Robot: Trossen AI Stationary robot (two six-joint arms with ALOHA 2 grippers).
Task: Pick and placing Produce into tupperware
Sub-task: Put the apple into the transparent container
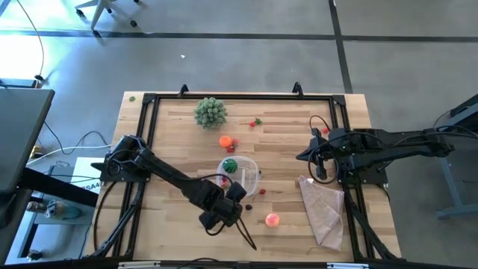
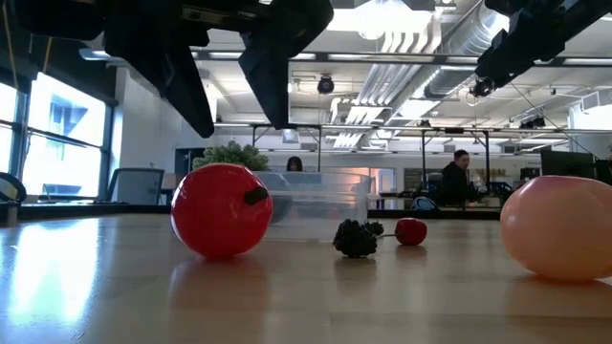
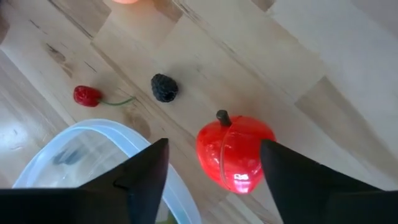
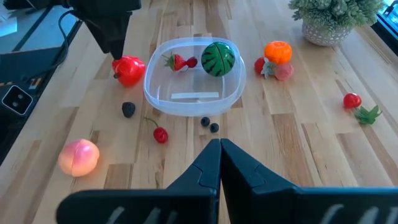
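One tupperware (image 4: 194, 93), three produce pieces inside, roughly ten outside.

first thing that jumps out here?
The left gripper hangs open right above a shiny red apple on the wooden table, beside the tupperware. That clear tub already holds a striped green watermelon, a strawberry and a small red berry; a peach lies nearer the table's edge.

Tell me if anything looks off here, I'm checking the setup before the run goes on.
Nothing looks damaged or spilled. The tupperware sits upright holding a watermelon, a strawberry and a small red berry. Other produce lies loose on the table; the left gripper, open, hovers over the red apple.
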